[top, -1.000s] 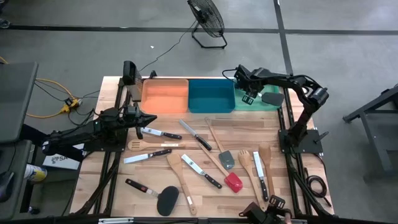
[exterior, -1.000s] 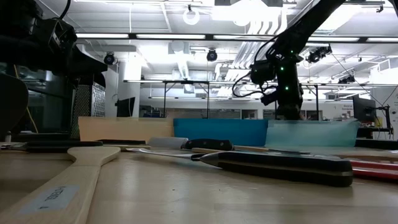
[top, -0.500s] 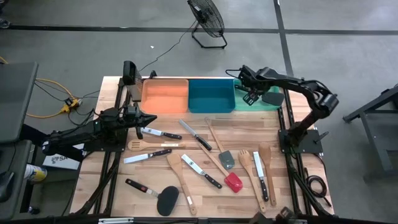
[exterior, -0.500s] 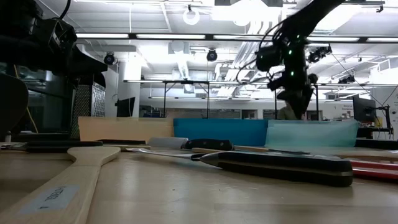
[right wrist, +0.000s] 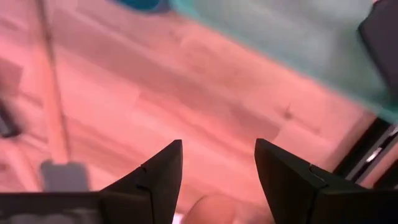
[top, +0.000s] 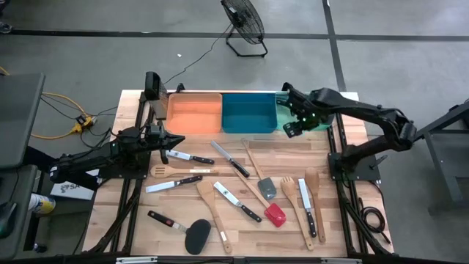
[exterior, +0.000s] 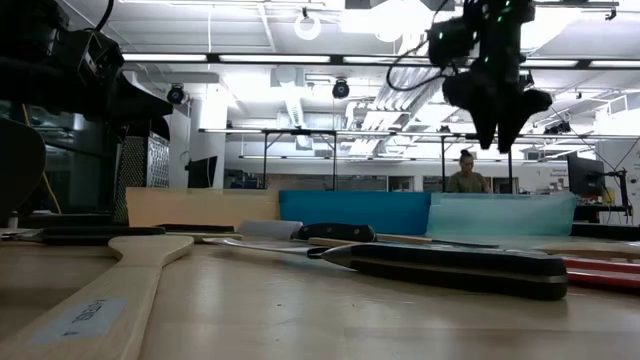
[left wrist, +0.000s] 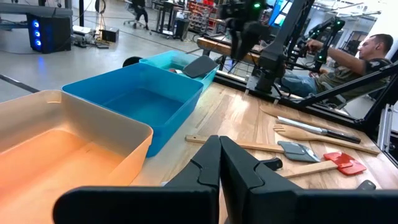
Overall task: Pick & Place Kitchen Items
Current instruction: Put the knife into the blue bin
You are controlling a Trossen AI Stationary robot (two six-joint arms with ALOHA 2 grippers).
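Observation:
Several utensils lie flat on the wooden table (top: 330, 158): black-handled knives (top: 189, 157) (top: 238, 202) (top: 308, 207), a wooden spoon (top: 176, 171), a wooden spatula (top: 212, 213), a wooden fork (top: 293, 199), and grey-headed (top: 266, 187), red-headed (top: 275, 214) and black-headed (top: 198, 236) turners. Another black turner head (left wrist: 198, 65) rests in the green bin (left wrist: 163, 60). My right gripper (top: 291, 128) (right wrist: 219, 162) is open and empty, fingers pointing down, high above the table just in front of the green bin. My left gripper (top: 176, 141) (left wrist: 219, 155) is shut and empty, raised beside a knife at the table's left.
The orange bin (top: 194, 114), blue bin (top: 249, 112) and green bin (top: 281, 121) stand in a row along the far edge. The near knife (exterior: 450, 265) and a wooden spatula (exterior: 100, 290) fill the low view's foreground. A person (exterior: 466, 175) sits beyond the table.
My right gripper has risen from above the green bin and moved toward the table's near edge, past the bin's front wall, while its arm swung out to the right. The black turner head has stayed in the green bin. The utensils on the table have kept still.

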